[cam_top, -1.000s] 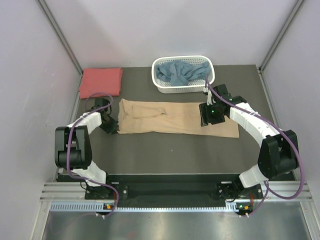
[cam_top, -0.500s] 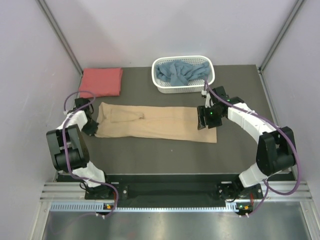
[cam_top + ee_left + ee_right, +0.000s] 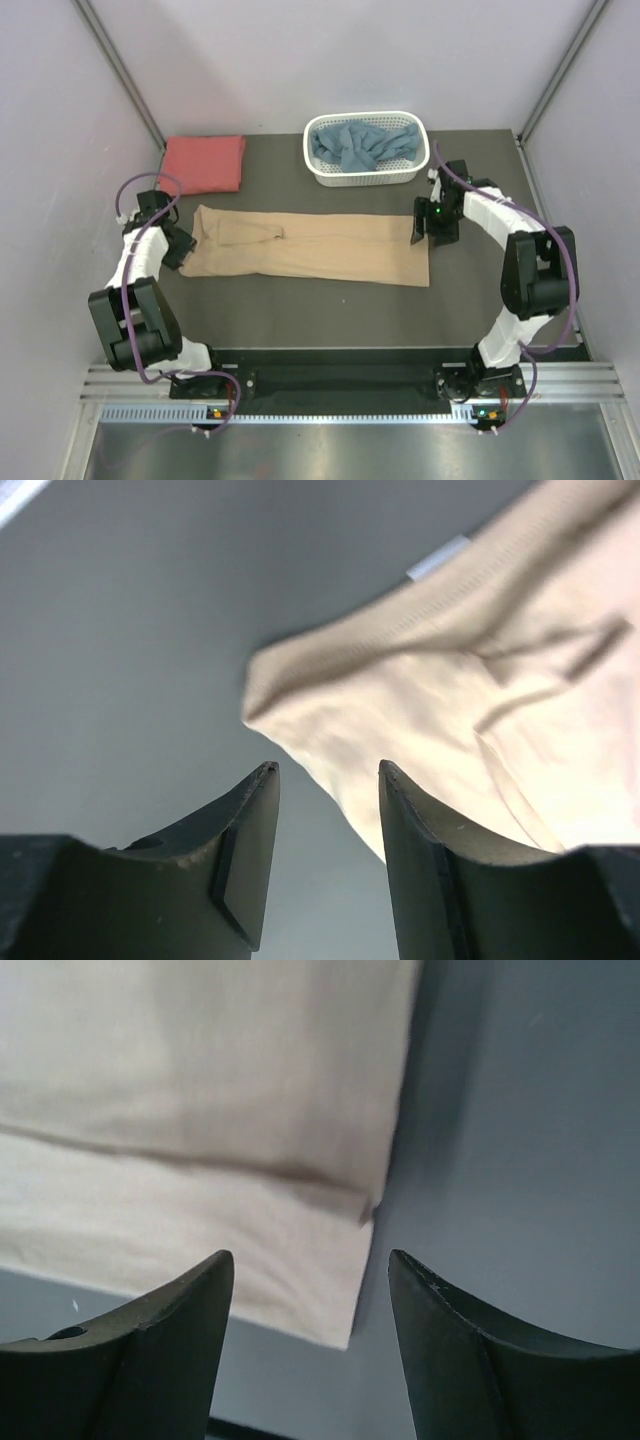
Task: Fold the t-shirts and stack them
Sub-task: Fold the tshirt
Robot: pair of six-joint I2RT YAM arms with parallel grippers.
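The tan t-shirt (image 3: 310,256) lies flat on the table as a long strip folded lengthwise, running left to right. My left gripper (image 3: 183,246) stands open at its left end; in the left wrist view the gripper (image 3: 325,768) has nothing between its fingers and the tan cloth (image 3: 450,730) lies just ahead. My right gripper (image 3: 422,228) is open over the strip's right end, above the cloth's corner (image 3: 330,1300) with nothing held. The coral-red t-shirt (image 3: 203,164) lies folded at the back left. The dusty blue t-shirt (image 3: 358,146) is crumpled in the basket.
The white lattice basket (image 3: 365,177) stands at the back centre, close behind the right arm. Pale walls close in on both sides. The dark table (image 3: 330,315) runs to the arms' bases at the near edge.
The tan shirt was dragged left across the table. My left gripper closed and then let go of its left end. My right gripper shifted right, to the shirt's right edge.
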